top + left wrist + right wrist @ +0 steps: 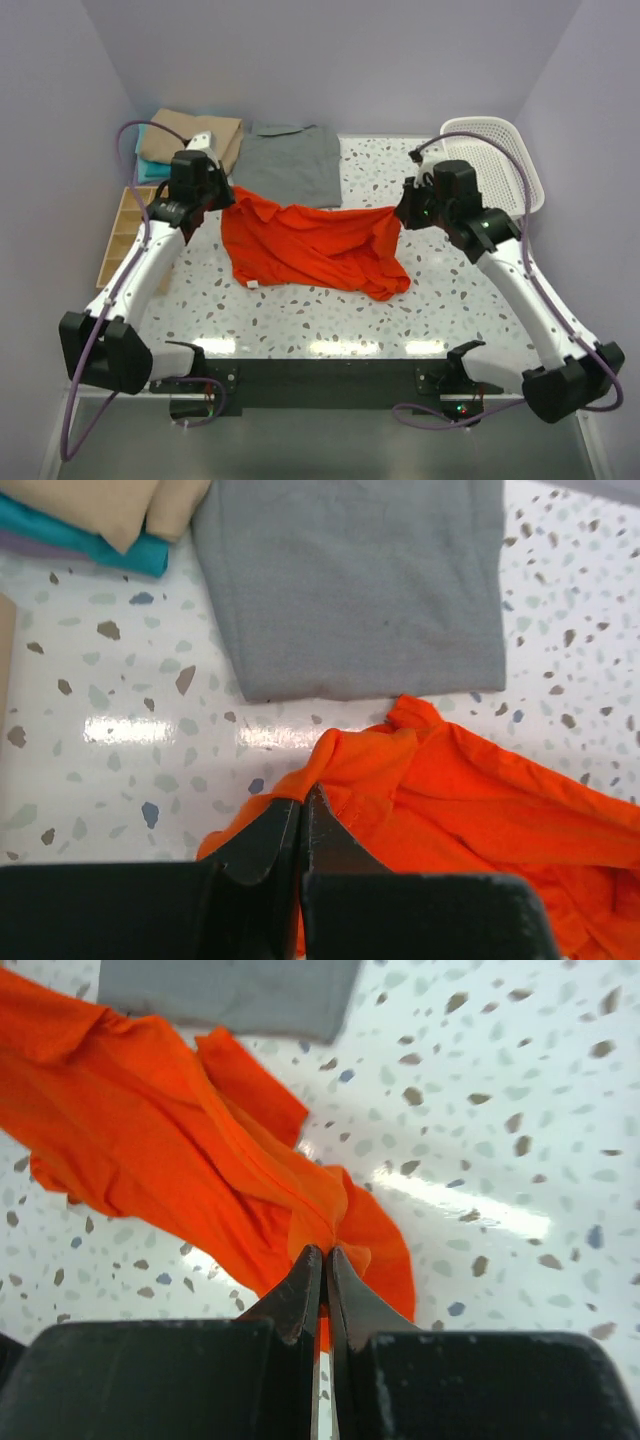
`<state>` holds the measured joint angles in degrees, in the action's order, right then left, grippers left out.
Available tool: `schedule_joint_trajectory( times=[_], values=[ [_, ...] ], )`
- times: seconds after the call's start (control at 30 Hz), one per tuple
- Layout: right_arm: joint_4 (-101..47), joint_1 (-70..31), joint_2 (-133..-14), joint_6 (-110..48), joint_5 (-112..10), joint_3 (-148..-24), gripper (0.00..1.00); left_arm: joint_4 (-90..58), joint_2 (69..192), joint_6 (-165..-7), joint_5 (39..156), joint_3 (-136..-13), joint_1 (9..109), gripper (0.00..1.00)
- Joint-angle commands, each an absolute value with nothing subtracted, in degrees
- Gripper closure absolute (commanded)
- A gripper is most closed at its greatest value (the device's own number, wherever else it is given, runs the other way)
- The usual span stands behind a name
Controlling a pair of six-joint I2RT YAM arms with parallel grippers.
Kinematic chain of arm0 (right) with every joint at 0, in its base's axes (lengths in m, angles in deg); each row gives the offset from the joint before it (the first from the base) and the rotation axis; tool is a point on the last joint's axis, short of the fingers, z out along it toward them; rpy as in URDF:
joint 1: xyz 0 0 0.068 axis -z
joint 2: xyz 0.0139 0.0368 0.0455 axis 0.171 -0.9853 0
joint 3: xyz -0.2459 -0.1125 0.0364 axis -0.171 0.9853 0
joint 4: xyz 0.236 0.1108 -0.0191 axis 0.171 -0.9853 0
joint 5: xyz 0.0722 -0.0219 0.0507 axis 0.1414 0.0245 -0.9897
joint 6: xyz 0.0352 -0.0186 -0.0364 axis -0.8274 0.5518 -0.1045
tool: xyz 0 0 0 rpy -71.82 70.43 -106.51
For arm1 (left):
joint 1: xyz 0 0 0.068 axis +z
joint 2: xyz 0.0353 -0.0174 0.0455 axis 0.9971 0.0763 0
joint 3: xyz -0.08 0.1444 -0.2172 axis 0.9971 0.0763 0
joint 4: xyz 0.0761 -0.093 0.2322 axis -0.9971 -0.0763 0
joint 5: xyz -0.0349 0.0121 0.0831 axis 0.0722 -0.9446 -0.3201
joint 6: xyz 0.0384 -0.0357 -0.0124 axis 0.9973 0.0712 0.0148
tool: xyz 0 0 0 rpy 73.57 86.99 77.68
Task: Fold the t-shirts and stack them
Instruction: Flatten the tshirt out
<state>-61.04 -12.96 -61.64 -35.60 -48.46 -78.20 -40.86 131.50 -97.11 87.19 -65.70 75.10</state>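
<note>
The orange shirt (315, 250) lies crumpled at the centre of the surface (450, 290), with its top edge strung between the two arms. The left claw (303, 798) is closed on a small fold of that shirt at its 10 o'clock corner. The right claw (325, 1255) is closed on a bunched ridge at its 2 o'clock corner. Both bites are thin, with only a little cloth between the tips.

The grey shirt (290, 165) lies folded flat at 12 o'clock. Its near edge is just beside the orange cloth, and I cannot tell whether they touch. The tan (195, 130) and teal (152, 170) shirts are folded at 10 to 11 o'clock. The basket (480, 122) is at 2 o'clock and the tray (120, 235) at 9 o'clock.

Judging from this, the shirt is about to be spread or lifted, and folding has hardly begun. Several things could go wrong:

- **Slipping:** with so little cloth gripped, a hard pull apart or a quick lift could tug a corner free and drop that side.
- **Wrong layers:** the right claw's ridge may hold several layers, so the shirt could open twisted instead of flat.
- **Crooked fold:** the lower hem is rumpled toward 5 o'clock, so folding before it is smoothed would set the creases askew.
- **Disturbing the grey shirt:** dragging toward 12 o'clock could catch its edge and undo its fold.
</note>
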Motion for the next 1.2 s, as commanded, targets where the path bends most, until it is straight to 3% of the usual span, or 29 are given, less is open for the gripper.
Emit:
schedule_joint_trajectory(
  times=[0.0, 0.43, 0.8, 1.0, 1.17],
  values=[
    [-70.2, -12.7, -51.8, -34.1, -37.5, -83.0, 1.00, -43.4, 122.3, -94.9, 88.7, -70.7, 75.2, 1.00],
    [-84.5, -12.7, -31.7, -36.2, -32.1, -94.6, 1.00, -57.8, 98.6, -95.0, 106.8, -80.4, 75.2, 1.00],
    [-91.4, -12.7, -30.2, -32.0, -31.3, -111.5, 1.00, -63.6, 90.7, -97.1, 123.2, -99.0, 75.2, 1.00],
    [-90.5, -12.8, -33.4, -30.3, -32.1, -115.1, 1.00, -65.7, 92.3, -100.8, 123.7, -108.0, 75.2, 1.00],
    [-84.7, -12.7, -34.4, -30.6, -33.8, -106.6, 0.99, -66.6, 93.2, -100.6, 117.1, -101.4, 75.2, 1.00]
  ],
)
